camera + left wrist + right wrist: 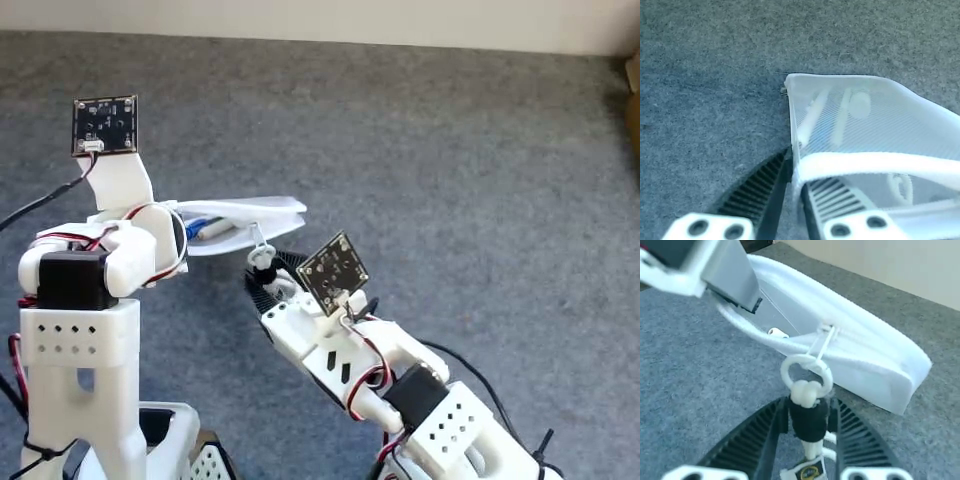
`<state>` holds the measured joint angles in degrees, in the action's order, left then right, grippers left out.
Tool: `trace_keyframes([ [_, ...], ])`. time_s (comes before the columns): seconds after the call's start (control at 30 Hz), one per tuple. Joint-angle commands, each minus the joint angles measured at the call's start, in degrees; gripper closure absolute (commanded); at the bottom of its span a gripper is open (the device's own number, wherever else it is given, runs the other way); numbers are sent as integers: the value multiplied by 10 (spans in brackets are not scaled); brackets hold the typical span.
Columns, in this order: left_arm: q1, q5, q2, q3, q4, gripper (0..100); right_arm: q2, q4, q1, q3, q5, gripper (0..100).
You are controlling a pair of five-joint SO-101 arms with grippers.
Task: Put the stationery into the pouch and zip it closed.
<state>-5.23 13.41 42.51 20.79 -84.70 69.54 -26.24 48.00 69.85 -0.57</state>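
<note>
The white mesh pouch [245, 222] is held above the grey carpet between the two arms. Through its wall I see pens [812, 119] and a round piece [859, 103]; a blue-and-white pen [205, 227] shows at its open mouth. My left gripper [793, 172] is shut on the pouch's end edge [792, 130]. My right gripper [809, 422] is part open around the black-and-white pull tab [807, 415]. A ring [806, 371] links the tab to the zipper slider [826, 330] about midway along the pouch [875, 365]. The mouth gapes on the left arm's side of the slider.
Grey carpet [460, 150] spreads all around, with open floor beyond the pouch and to the right. A pale wall strip [400, 20] runs along the far edge. The left arm's base [75, 340] stands well apart from the right arm [400, 390].
</note>
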Motion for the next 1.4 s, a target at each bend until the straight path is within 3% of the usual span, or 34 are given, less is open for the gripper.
trace_keyframes([
  [0.0, -4, -11, 15, -10, 12, 984, 13, -1, -5, -7, -6, 879],
  [0.27, -4, -11, 15, -10, 11, 984, 14, 1, -5, -9, -6, 933],
  [0.53, -4, -11, 15, -10, 11, 984, 12, 1, -7, -11, -9, 870],
  [1.0, -4, -11, 15, -10, 10, 984, 14, 31, -7, -6, -7, 868],
  [1.2, -4, -11, 15, -10, 10, 984, 14, 34, -7, -6, -5, 970],
  [1.37, -4, -11, 15, -10, 10, 984, 15, 32, -7, -7, -5, 980],
])
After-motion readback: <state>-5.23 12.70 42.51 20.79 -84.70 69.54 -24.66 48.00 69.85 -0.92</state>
